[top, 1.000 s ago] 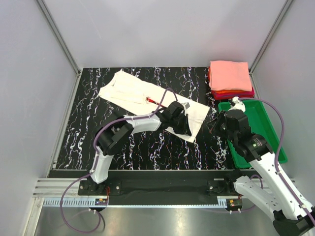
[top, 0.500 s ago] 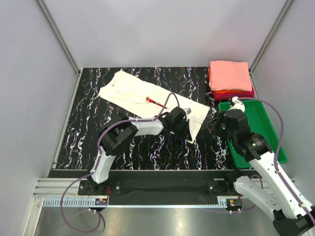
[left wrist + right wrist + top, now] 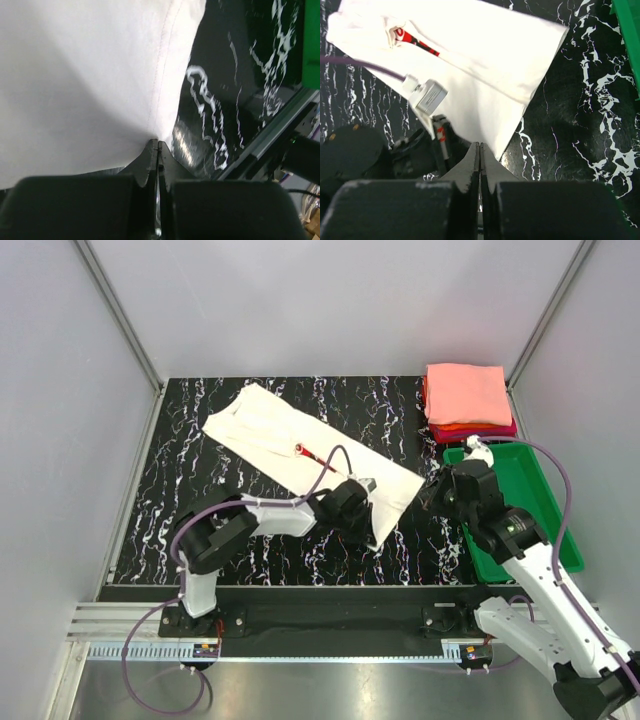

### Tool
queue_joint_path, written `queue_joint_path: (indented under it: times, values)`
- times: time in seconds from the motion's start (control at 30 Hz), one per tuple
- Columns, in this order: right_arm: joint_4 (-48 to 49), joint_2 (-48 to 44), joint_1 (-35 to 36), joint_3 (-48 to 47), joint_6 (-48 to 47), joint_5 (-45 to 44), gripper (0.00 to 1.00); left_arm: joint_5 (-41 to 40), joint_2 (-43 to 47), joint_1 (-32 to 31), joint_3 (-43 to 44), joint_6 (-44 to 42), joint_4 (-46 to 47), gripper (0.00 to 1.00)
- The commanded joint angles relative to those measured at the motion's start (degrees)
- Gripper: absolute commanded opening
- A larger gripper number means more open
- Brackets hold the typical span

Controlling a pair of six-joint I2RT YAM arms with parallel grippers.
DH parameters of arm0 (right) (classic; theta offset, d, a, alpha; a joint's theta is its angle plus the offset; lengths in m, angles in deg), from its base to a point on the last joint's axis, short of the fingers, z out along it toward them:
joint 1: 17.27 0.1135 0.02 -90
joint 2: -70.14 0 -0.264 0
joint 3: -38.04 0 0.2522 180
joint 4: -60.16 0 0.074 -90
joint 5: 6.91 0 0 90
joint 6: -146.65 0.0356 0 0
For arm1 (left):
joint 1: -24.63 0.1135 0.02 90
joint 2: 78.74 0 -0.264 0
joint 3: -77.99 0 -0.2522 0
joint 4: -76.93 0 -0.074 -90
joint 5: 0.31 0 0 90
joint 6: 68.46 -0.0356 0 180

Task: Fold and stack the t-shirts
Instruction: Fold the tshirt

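Observation:
A cream-white t-shirt [image 3: 290, 435] with a red chest print [image 3: 305, 450] lies diagonally across the black marbled table. My left gripper [image 3: 366, 528] is shut on its near hem; in the left wrist view the closed tips [image 3: 158, 144] pinch the stitched edge of the white cloth [image 3: 90, 75]. My right gripper [image 3: 433, 497] hangs shut and empty above the table, just right of the shirt's right corner. From the right wrist view its closed tips [image 3: 480, 145] look down on the shirt [image 3: 485, 60] and the left gripper [image 3: 437, 142]. Folded t-shirts [image 3: 466, 392] are stacked at the back right, salmon-pink on top.
A green plastic tray [image 3: 545, 525] sits at the right edge, under the right arm. The left arm's purple cable [image 3: 325, 465] loops over the shirt. Grey walls enclose the table on three sides, and an aluminium rail runs along its near edge.
The left gripper has pulled toward the near edge, dragging the shirt's hem with it, and the shirt now lies more aslant and nearer. The right arm has barely shifted.

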Motion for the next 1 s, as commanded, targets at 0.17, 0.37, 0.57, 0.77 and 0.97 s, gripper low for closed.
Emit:
queue_joint_path:
  times: [0.17,0.37,0.57,0.77,0.97]
  values:
    - [4.63,13.68,-0.79,-1.26,-3.04,0.33,0.0,-10.59,11.17,-3.95,-17.29,0.8,-10.11,0.0]
    - [4.99,33.17,-2.99,-6.26,-5.68,3.23,0.0,-12.7,16.8,-6.85,-23.9,2.91,-12.31,0.0]
    - [4.99,41.19,-4.31,-6.36,-5.16,0.86,0.0,-15.16,23.56,-8.0,-24.52,2.3,-15.47,0.0]
    - [6.83,43.75,-4.48,-5.84,-6.03,2.17,0.0,-14.91,22.97,-8.61,-22.58,1.07,-15.83,0.01]
    - [7.53,41.65,-4.49,-4.26,-4.81,3.94,0.0,-14.99,21.29,-9.58,-21.53,1.15,-15.65,0.01]
